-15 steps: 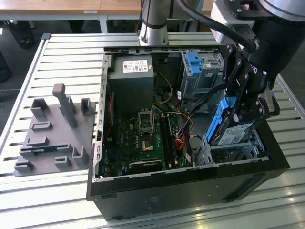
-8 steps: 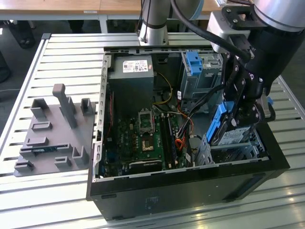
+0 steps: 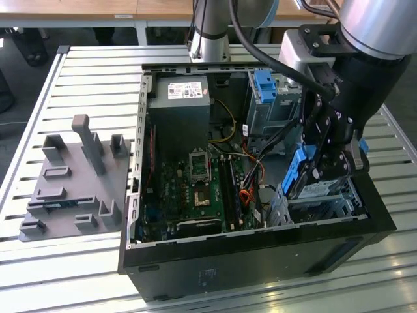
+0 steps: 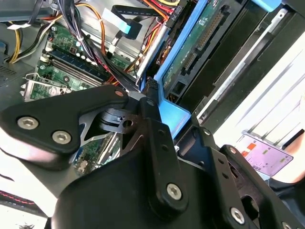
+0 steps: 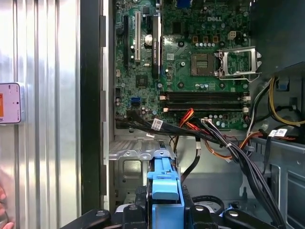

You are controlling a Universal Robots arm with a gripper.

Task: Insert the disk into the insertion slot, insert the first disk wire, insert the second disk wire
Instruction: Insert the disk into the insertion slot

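Metal slats, shiny and ribbed, make up the worktop (image 3: 78, 65). One big black computer case (image 3: 260, 257) lies open on it. Inside the case is one flat green circuit board (image 3: 202, 189), bumpy with small parts. Thin wires (image 5: 217, 139) in black, orange, red and yellow run past the board's edge inside the case.

At the case's near corner, on the exterior view's right, sits one low silver sheet-metal insertion slot (image 3: 319, 205) with holes cut in its walls. Just above that slot hangs one flat silver disk (image 3: 298, 173) in a bright blue plastic frame. The disk is tilted and stands on its edge, with its low end at the slot's open top. I cannot tell if they touch.

The black end effector (image 3: 319, 171) is clamped on the disk. In the first wrist view two black fingers (image 5: 141, 205) squeeze the smooth blue frame from both sides.

At the far side of the case stands one taller grey cage (image 3: 264, 104) with one blue latch. Outside the case, on the exterior view's left, rests one dull grey plastic tray (image 3: 71, 189) with blocky posts.
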